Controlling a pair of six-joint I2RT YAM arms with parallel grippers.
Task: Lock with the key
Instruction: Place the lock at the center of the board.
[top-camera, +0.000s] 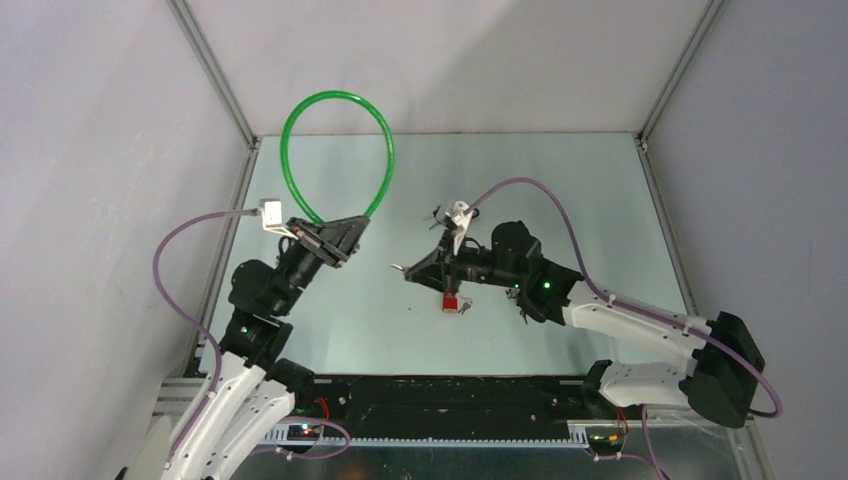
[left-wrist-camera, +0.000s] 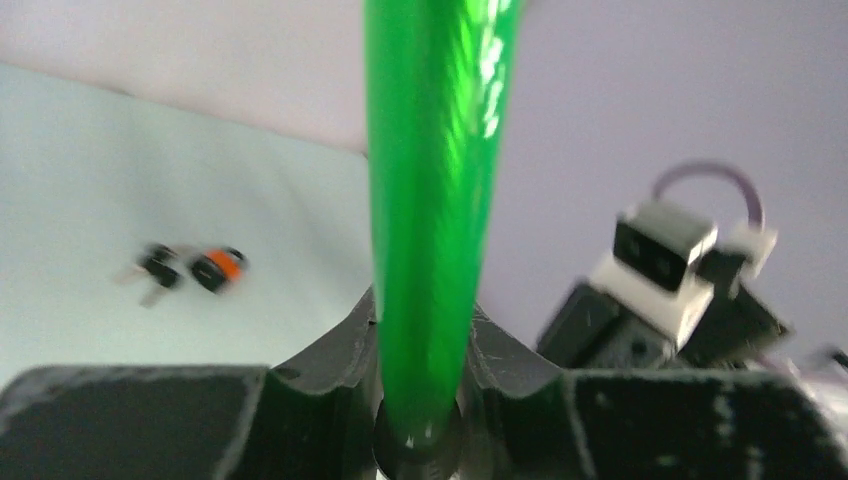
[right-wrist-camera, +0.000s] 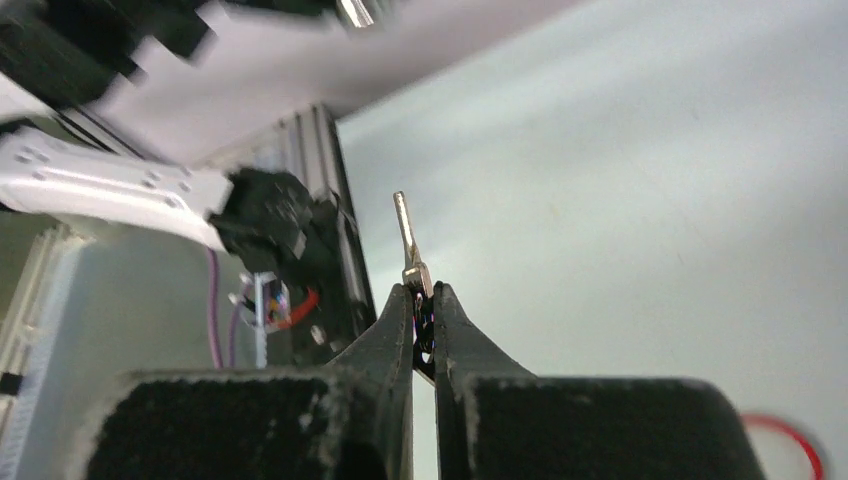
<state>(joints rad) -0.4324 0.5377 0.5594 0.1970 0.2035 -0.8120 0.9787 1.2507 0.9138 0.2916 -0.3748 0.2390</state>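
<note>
A green cable lock (top-camera: 338, 98) loops upward from my left gripper (top-camera: 345, 235), which is shut on the cable's lower ends. In the left wrist view the green cable (left-wrist-camera: 432, 180) rises straight between the fingers of the left gripper (left-wrist-camera: 425, 320). The lock body is hidden there. My right gripper (top-camera: 415, 270) is shut on a silver key (top-camera: 400, 268), whose blade points left toward the left gripper across a small gap. In the right wrist view the key (right-wrist-camera: 407, 235) sticks out from the tips of the right gripper (right-wrist-camera: 423, 300).
A red padlock (top-camera: 452, 302) sits under the right gripper, on the table. Spare black and orange keys (left-wrist-camera: 195, 268) lie on the table (top-camera: 560, 190) behind the right wrist. Grey walls enclose the left, back and right sides.
</note>
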